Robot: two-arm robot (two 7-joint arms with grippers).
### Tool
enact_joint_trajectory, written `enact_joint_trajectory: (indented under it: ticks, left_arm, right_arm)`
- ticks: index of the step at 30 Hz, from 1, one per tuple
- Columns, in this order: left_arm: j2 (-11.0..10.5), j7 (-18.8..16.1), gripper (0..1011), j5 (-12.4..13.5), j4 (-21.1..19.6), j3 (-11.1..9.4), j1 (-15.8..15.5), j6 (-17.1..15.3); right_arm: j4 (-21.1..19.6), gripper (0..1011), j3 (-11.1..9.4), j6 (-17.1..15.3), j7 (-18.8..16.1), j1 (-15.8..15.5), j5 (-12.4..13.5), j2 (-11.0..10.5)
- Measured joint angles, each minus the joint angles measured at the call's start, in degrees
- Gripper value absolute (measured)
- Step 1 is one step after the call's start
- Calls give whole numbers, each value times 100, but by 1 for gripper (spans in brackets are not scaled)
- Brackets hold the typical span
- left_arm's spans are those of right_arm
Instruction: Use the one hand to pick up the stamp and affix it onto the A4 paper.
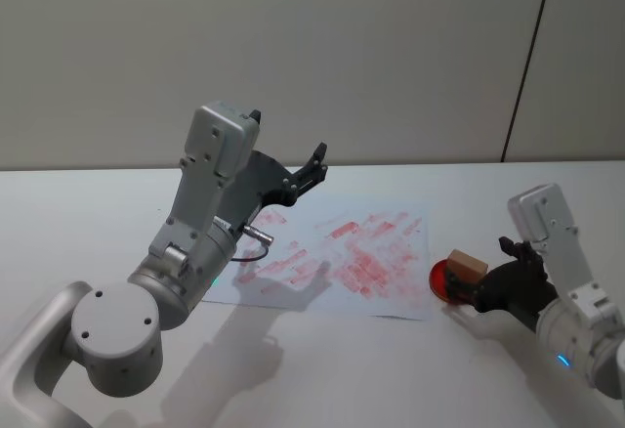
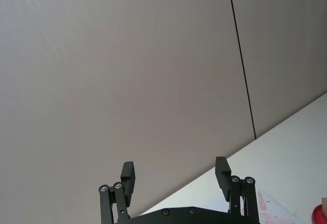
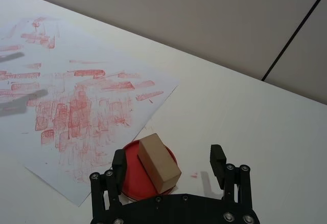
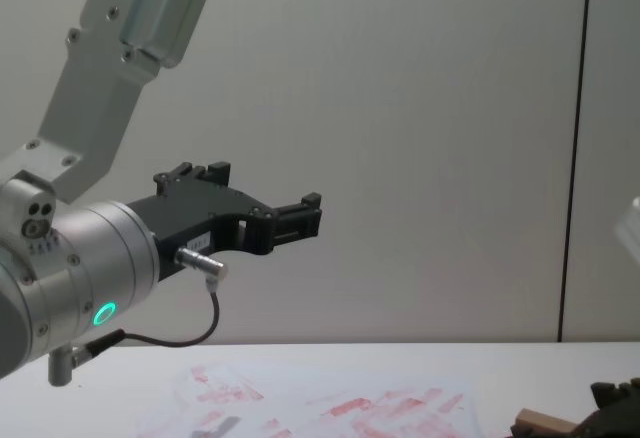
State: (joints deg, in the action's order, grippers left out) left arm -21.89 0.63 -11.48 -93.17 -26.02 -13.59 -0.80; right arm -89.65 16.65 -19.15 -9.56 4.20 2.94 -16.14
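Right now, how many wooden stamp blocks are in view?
1. The stamp sits on the red pad beside the A4 paper, just ahead of the open right gripper. The left gripper hangs open above the paper, empty. Nothing likely hides another.

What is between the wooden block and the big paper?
Just the red round pad under the block, right beside the paper, in the right wrist view.
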Motion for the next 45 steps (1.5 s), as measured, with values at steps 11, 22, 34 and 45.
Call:
enact_joint_trajectory:
  ticks: [11, 22, 34, 45]
  left_arm:
    - [0, 0, 1001, 0, 0, 0, 0, 0]
    - [0, 0, 1001, 0, 0, 0, 0, 0]
    - [0, 0, 1001, 0, 0, 0, 0, 0]
    - [0, 0, 1001, 0, 0, 0, 0, 0]
  right_arm:
    - [308, 1001, 74, -74, -61, 193, -183, 156]
    - [493, 857, 114, -122, -102, 302, -277, 245]
    - [570, 481, 129, -143, -119, 345, -316, 282]
    - [592, 219, 133, -144, -125, 358, -328, 293]
